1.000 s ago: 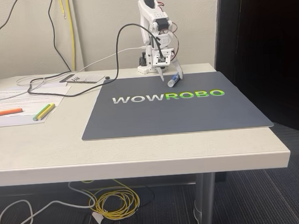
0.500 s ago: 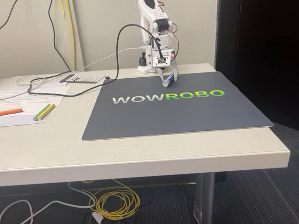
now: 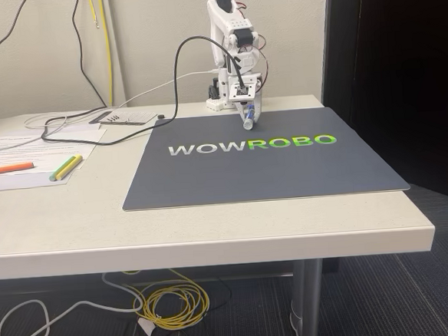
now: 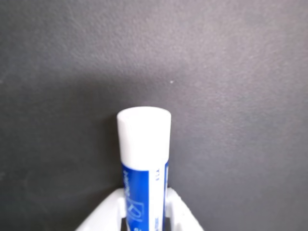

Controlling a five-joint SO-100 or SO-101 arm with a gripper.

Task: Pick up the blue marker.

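Lying well to the left in the fixed view, a slim orange pen [image 3: 7,168] and a yellow and green pair of pens [image 3: 65,167] rest on loose white paper sheets [image 3: 30,147] on the pale tabletop [image 3: 213,230], well apart from the work area and probably just leftovers or distractors. Further right, a dark grey rectangular mat [image 3: 262,169] printed with white and green lettering marks the working patch. At its far edge stands the white five-joint arm [image 3: 230,37], folded down so its white two-finger gripper [image 3: 248,122] points at the mat. The jaws are closed on the short thick blue marker [image 3: 248,120] with the white barrel and blue label, held low at the mat with its white end angled toward the fixed camera; whether it touches is too small to tell. In the wrist view the marker [image 4: 143,163] sticks out from between the two white fingers [image 4: 179,211], white end forward, pinched on the label
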